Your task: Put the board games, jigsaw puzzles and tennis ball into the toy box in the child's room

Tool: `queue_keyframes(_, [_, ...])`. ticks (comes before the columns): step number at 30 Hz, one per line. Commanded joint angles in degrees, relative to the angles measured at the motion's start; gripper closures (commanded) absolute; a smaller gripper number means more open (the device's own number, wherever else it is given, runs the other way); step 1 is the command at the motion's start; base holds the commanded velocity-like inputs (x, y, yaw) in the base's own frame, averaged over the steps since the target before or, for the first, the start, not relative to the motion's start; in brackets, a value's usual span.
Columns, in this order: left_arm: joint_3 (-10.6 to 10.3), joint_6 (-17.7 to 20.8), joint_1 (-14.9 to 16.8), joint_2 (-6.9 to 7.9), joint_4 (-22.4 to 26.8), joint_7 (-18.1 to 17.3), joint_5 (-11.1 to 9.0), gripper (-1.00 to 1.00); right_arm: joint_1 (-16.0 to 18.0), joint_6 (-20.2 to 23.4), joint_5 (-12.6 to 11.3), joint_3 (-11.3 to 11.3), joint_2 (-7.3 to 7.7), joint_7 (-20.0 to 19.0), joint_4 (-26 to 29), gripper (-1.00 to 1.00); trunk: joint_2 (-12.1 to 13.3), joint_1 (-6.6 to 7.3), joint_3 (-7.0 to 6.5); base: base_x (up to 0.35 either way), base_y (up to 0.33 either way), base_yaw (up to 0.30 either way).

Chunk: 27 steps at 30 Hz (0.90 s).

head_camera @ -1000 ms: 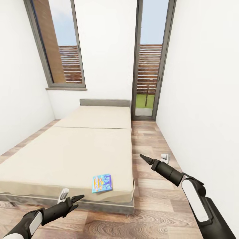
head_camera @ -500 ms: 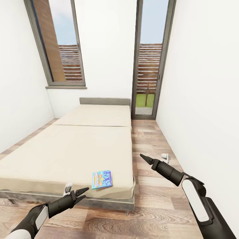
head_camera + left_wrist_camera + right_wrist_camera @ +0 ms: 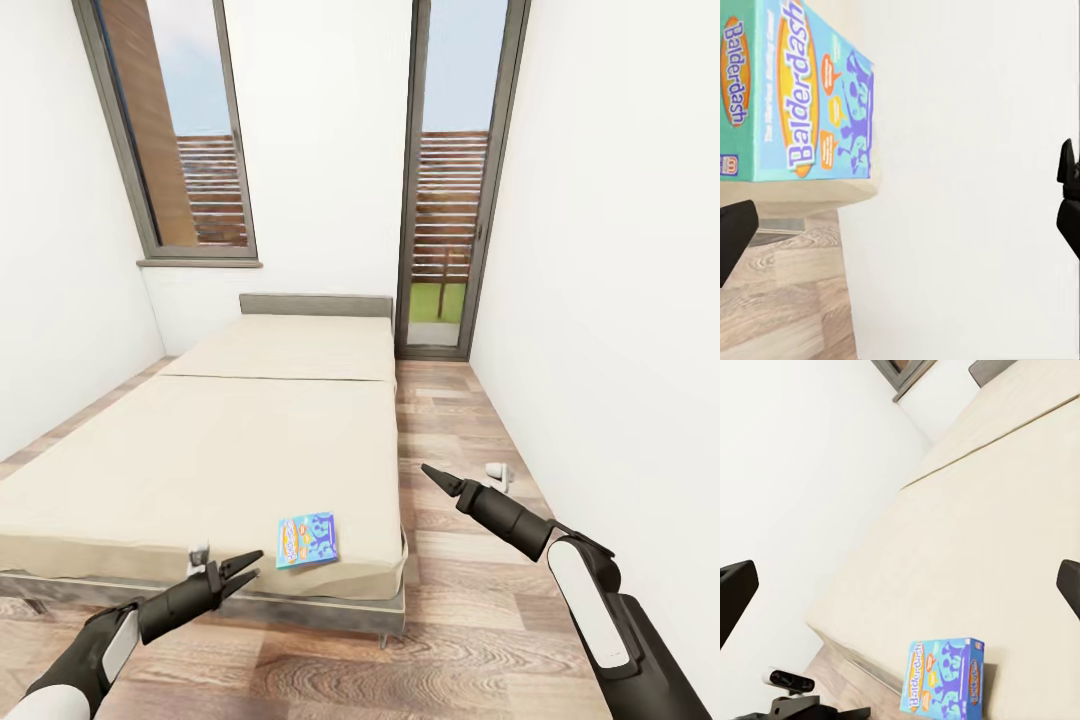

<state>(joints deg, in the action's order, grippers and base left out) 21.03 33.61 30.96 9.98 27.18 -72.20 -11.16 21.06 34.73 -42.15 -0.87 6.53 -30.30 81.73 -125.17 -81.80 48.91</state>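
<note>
A blue cartoon-printed board game (image 3: pixel 307 540) lies flat on the cream bed (image 3: pixel 250 430), close to its foot edge and right corner. The left wrist view shows the same box (image 3: pixel 802 90) near, lettered "Balderdash", and it also appears in the right wrist view (image 3: pixel 945 675). My left gripper (image 3: pixel 245 567) hovers open just in front of the bed's foot edge, left of and below the box, touching nothing. Its dark fingers (image 3: pixel 735 232) stand wide apart. My right gripper (image 3: pixel 432 473) hangs over the floor to the right of the bed, and its wrist view shows the fingers (image 3: pixel 735 592) spread open and empty.
A plank-floor aisle (image 3: pixel 450 520) runs between the bed and the white right wall. A small white camera on my right wrist shows against that floor. A tall window (image 3: pixel 180 150) and a glass door (image 3: pixel 445 200) stand at the far end behind the grey headboard (image 3: pixel 315 306).
My left gripper has risen and reached forward toward the bed's foot edge, nearer the blue box. The view shifted slightly at first. The right arm has stayed where it was.
</note>
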Motion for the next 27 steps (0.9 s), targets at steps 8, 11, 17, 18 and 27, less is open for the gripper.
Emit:
queue_keyframes(8, [0.07,0.69,0.04,0.66,0.27,-3.7,0.12,-1.0,0.04,0.43,-0.27,-0.06,-0.02,-0.02,0.01,-1.0,-0.02,0.01,0.06,0.0,0.0,0.0])
queue_keyframes(11, [0.11,0.72,0.03,0.75,0.26,-3.94,0.1,-1.0,0.04,0.43,-0.24,-0.04,-0.06,-0.02,0.01,-1.0,-0.02,0.01,0.06,0.0,0.0,0.0])
queue_keyframes(17, [0.33,0.83,0.03,0.82,0.24,-3.95,0.09,-1.0,0.04,0.43,-0.22,0.0,-0.1,-0.02,0.0,-1.0,-0.02,0.01,0.06,0.0,0.0,0.0])
queue_keyframes(18, [0.35,0.83,0.02,0.82,0.24,-3.94,0.09,-1.0,0.04,0.43,-0.22,0.0,-0.1,-0.02,0.0,-1.0,-0.02,0.01,0.06,0.0,0.0,0.0])
queue_keyframes(27, [0.44,0.85,0.01,0.88,0.24,-4.06,0.07,-1.0,0.04,0.42,-0.21,-0.01,-0.09,-0.02,0.0,-1.0,-0.02,0.01,0.06,0.0,0.0,0.0])
